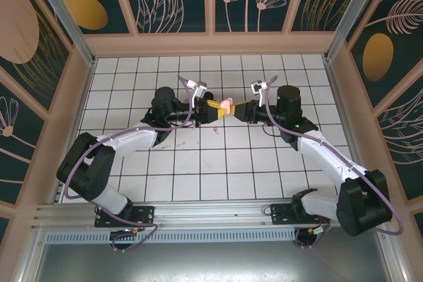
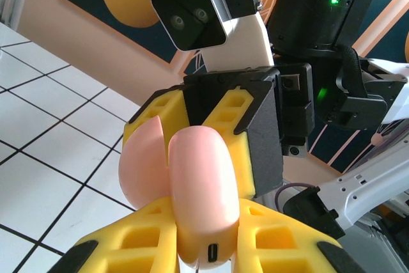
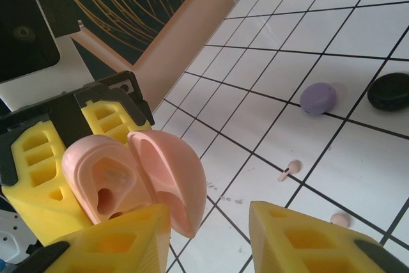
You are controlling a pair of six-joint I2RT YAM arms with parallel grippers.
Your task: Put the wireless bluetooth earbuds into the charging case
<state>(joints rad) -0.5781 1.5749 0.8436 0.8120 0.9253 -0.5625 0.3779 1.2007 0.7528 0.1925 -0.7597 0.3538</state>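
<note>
The white tiled table (image 1: pixel 264 183) takes up the middle of the top view. My left arm (image 1: pixel 125 140) bends in from the lower left and my right arm (image 1: pixel 324 150) from the lower right; they meet nose to nose just above the centre of the frame.

My left gripper (image 2: pixel 208 222) is clamped on the pink charging case (image 2: pixel 201 190) — its yellow fingers (image 2: pixel 140 241) press the body from both sides at the bottom of the left wrist view. My right gripper (image 3: pixel 208 215) faces it with jaws parted. Bare tile shows through the gap at the bottom of the right wrist view; my left-hand finger there overlaps the case's lower edge, though I cannot tell whether it touches; the other finger stands clear.

The case gapes like a clam in the left half of that view, the hollowed half to the left, the lid (image 3: pixel 169 177) to the right.

At upper right on the table lie a purple rounded piece (image 3: pixel 318 98) and, at the frame edge, a black rounded piece (image 3: pixel 391 91), near each other but apart.

Smaller still — one pink earbud (image 3: pixel 289 171) lies on a tile right of centre; a second pink earbud (image 3: pixel 339 220) lies lower right of it. Smallest is the port (image 2: pixel 214 252), low on the case in the left wrist view.
</note>
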